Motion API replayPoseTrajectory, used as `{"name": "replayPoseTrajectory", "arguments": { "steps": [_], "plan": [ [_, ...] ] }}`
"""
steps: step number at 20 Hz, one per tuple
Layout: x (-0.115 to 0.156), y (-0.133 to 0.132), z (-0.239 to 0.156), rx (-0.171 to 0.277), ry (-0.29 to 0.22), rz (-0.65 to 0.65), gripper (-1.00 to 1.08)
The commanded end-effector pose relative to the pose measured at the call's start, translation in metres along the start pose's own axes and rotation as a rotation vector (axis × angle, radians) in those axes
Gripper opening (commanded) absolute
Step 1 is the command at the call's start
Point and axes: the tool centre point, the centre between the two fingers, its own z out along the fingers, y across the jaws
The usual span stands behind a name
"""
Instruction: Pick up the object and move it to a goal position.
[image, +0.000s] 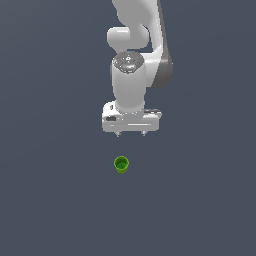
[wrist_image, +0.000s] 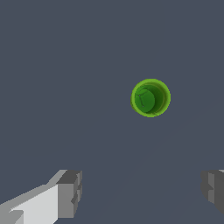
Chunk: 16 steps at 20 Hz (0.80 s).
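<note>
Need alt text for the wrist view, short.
A small green cup stands upright on a plain dark grey floor, its hollow facing the camera. The open gripper is clear of it, with one grey fingertip at each side of the picture.

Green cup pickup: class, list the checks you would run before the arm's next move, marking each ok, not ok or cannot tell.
1. Gripper open: ok, the fingers stand wide apart.
2. Fingers empty: ok.
3. Green cup upright, hollow facing up: ok.
4. Cup between the fingers: not ok, it lies apart from them in the wrist view.
5. Gripper lowered to cup level: not ok, it hangs above the cup.
6. Goal position known: cannot tell, no marker shows.
</note>
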Motion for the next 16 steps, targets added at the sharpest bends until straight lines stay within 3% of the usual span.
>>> {"name": "replayPoseTrajectory", "arguments": {
  "steps": [1, 16],
  "plan": [
    [0.0000, 0.0000, 0.0000, 0.000, 0.000, 0.000, 1.00],
    [0.0001, 0.0078, -0.0053, -0.023, 0.008, 0.006, 1.00]
  ]
}}
